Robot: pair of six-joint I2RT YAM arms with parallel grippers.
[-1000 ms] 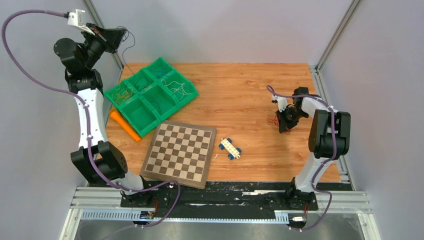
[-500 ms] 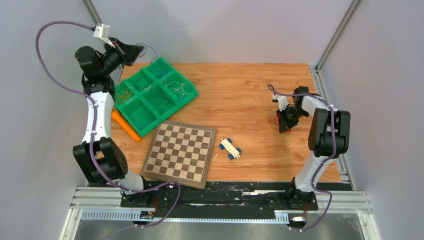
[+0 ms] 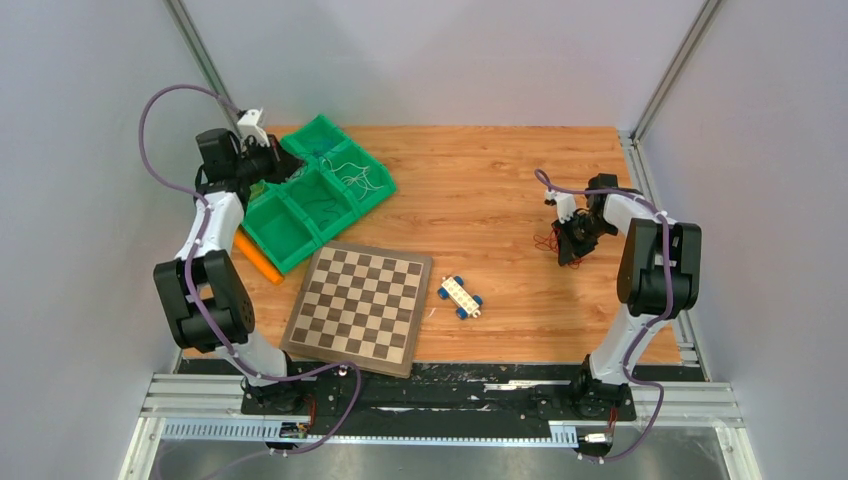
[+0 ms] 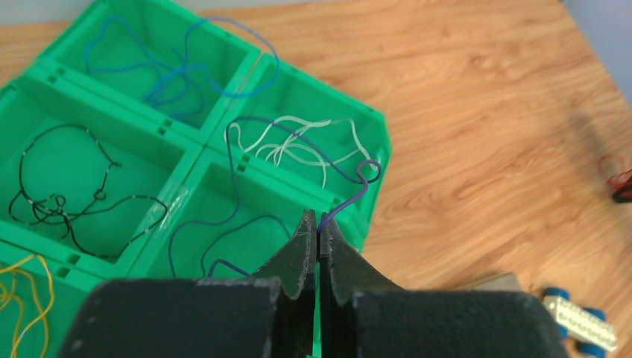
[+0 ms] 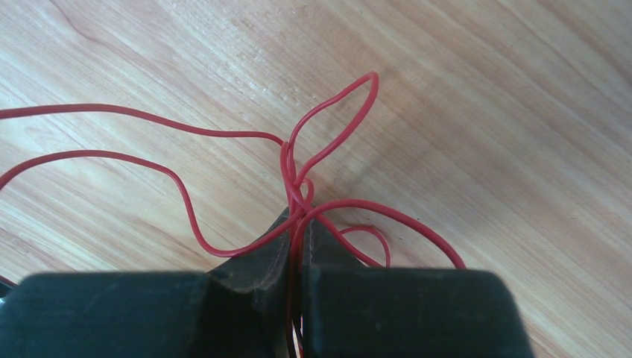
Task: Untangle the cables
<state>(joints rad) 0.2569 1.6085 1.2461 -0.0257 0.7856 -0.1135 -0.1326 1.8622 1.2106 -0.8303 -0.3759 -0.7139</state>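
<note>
Left end effector [image 4: 318, 222]: mine, fingertips pressed together, pinching one purple cable [image 4: 346, 198]. Position: over the green tray [image 4: 223, 145] at the far left of the desk [image 4: 484, 112]. From the pinch the purple cable curls near the tray's rim, crosses the compartment of white cables [image 4: 298, 149] and drops into the neighbouring compartment.

Other tray contents: blue cables [image 4: 171, 74], black cable [image 4: 67, 209], yellow cables [image 4: 22, 298], each in its own compartment.

Right end effector [image 5: 298, 220]: mine, closed on a red cable [image 5: 332, 119], low over the desk's right side, well apart from the tray. A twist sits just ahead of the fingertips, with loops spreading to both sides.

Hazards, as I judge them:
- The purple cable lies across the white ones, so a careless move may drag white strands out or leave purple straddling two compartments.
- Pulling the red cable away from its twist would likely tighten it into a knot.
- Both cables are thin and may slip from either pinch.
</note>
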